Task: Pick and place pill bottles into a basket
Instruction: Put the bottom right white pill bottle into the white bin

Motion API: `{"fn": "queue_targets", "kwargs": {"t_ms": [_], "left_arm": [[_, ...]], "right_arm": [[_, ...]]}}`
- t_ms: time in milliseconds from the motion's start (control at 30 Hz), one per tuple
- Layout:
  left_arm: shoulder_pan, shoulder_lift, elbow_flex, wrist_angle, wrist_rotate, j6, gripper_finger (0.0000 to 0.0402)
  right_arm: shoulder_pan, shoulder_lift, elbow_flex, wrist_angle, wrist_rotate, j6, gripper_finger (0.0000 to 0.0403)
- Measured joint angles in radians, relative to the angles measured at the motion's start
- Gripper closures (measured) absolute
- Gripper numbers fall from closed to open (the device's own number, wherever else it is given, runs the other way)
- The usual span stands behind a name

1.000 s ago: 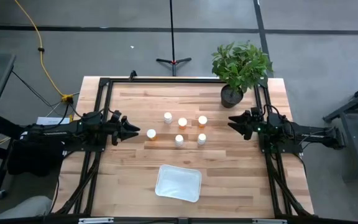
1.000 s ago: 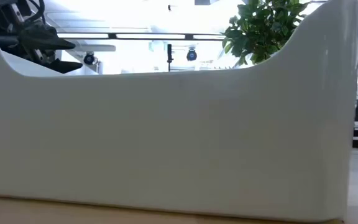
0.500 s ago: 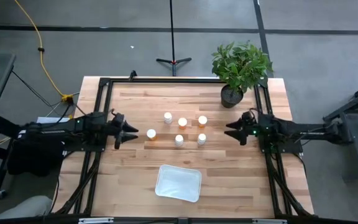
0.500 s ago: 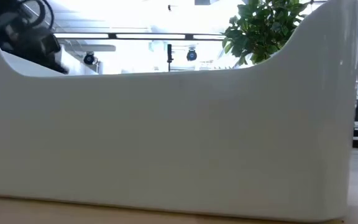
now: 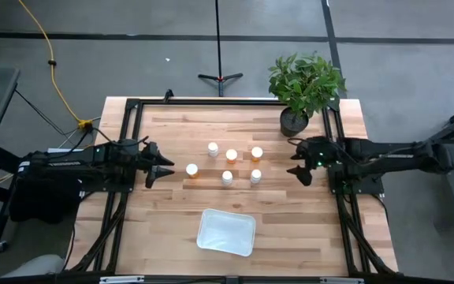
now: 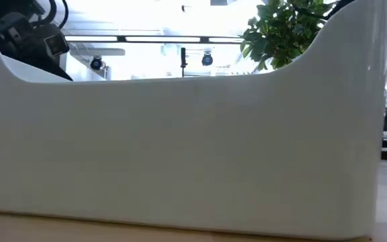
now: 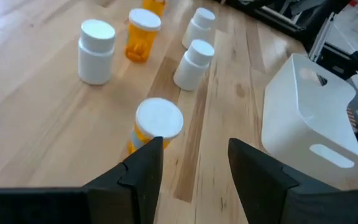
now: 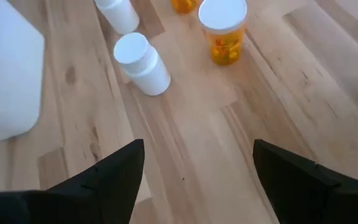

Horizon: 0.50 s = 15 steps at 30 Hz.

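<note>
Six small white-capped pill bottles stand upright on the wooden table in a loose cluster (image 5: pixel 231 162); in the wrist views some have orange bodies (image 8: pixel 224 30) and some white ones (image 7: pixel 97 42). The white basket (image 5: pixel 226 232) sits nearer the front edge and its wall fills the low view (image 6: pixel 193 148). My left gripper (image 5: pixel 164 167) is open just left of the leftmost bottle (image 5: pixel 191 169), which stands just ahead of its fingers (image 7: pixel 157 121). My right gripper (image 5: pixel 296 167) is open to the right of the cluster, its fingers apart (image 8: pixel 197 168) above bare wood.
A potted plant in a black pot (image 5: pixel 299 91) stands at the table's far right corner, close behind my right arm. Black frame rails run along the left (image 5: pixel 120 158) and right (image 5: pixel 337 197) sides. Bare wood lies between the bottles and the basket.
My left gripper has stayed in nearly the same place. My right gripper has shifted a little toward the near edge and tipped downward. The bottles and basket have stayed put.
</note>
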Motion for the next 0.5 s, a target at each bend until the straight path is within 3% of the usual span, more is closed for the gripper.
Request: {"fn": "queue_targets", "kwargs": {"t_ms": [233,500], "left_arm": [[0.000,0.003,0.002,0.095,-0.018,-0.001,0.0186],[0.000,0.003,0.002,0.095,-0.021,-0.030,0.0186]], "right_arm": [[0.000,0.300,0.142,-0.013,-0.051,-0.014,0.0111],[0.001,0.627,0.344,-0.033,-0.119,-0.075,0.0111]]}}
